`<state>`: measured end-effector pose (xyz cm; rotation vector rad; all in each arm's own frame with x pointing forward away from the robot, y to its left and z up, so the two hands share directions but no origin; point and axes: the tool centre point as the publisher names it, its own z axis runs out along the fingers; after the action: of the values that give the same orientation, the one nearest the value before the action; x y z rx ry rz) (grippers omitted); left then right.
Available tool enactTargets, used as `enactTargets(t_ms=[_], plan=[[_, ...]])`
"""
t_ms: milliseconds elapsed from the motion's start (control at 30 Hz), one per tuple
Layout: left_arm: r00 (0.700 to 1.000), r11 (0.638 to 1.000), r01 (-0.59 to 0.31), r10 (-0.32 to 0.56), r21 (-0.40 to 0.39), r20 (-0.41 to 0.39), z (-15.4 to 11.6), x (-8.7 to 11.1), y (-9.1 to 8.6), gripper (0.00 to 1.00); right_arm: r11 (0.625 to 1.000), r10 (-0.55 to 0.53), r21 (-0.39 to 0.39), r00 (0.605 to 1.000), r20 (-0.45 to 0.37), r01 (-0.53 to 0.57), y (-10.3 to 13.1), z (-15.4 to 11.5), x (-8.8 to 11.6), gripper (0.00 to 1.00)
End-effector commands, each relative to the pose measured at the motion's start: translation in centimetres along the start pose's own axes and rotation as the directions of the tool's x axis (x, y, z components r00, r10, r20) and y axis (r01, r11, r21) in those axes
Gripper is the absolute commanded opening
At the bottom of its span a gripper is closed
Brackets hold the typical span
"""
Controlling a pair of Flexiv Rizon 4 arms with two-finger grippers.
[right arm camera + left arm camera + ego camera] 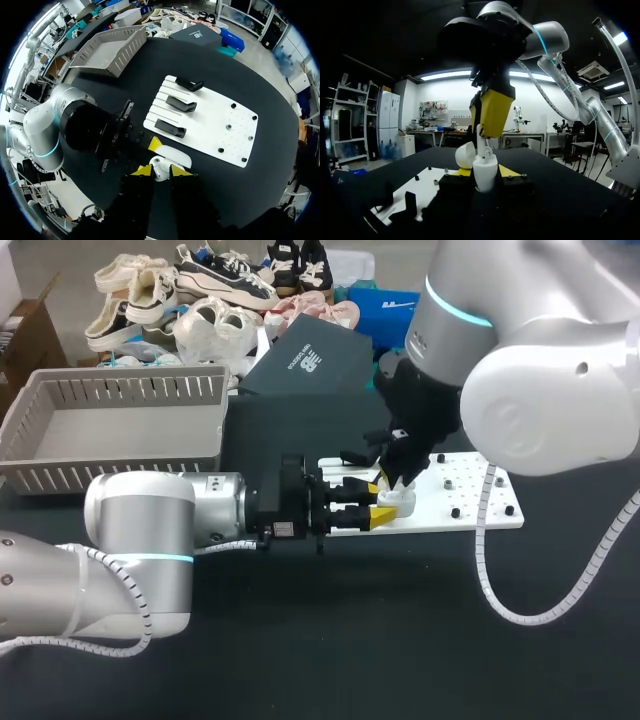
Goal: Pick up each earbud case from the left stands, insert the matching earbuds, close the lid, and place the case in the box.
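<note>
A white earbud case stands upright with its lid swung open. My left gripper is shut on its body from both sides, just above the near edge of the white stand board. Directly over the open case hangs my right gripper, pointing down and shut on a small white earbud. The earbud's stem reaches down to the case's mouth. In the head view the right gripper partly hides the case.
The board carries three black stands and several small black pegs. A grey slatted basket sits at the back left. A dark box with its lid up stands behind the board.
</note>
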<state>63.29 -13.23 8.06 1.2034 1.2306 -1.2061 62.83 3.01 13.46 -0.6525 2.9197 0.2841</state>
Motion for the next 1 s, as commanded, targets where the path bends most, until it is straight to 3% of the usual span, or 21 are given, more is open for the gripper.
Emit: enactTargets(t_ms=[33,1000], plan=[[1.0,1.0,0.0,0.0,0.001,0.003,0.01,0.08,0.05,0.0,1.0,-0.003,0.005,1.0,0.002,0.003,0.15,0.21,0.08,0.0],[1.0,1.0,0.0,0.0,0.001,0.003,0.01,0.08,0.05,0.0,1.0,-0.008,0.02,1.0,0.003,0.007,0.2,0.85,-0.38,0.0]])
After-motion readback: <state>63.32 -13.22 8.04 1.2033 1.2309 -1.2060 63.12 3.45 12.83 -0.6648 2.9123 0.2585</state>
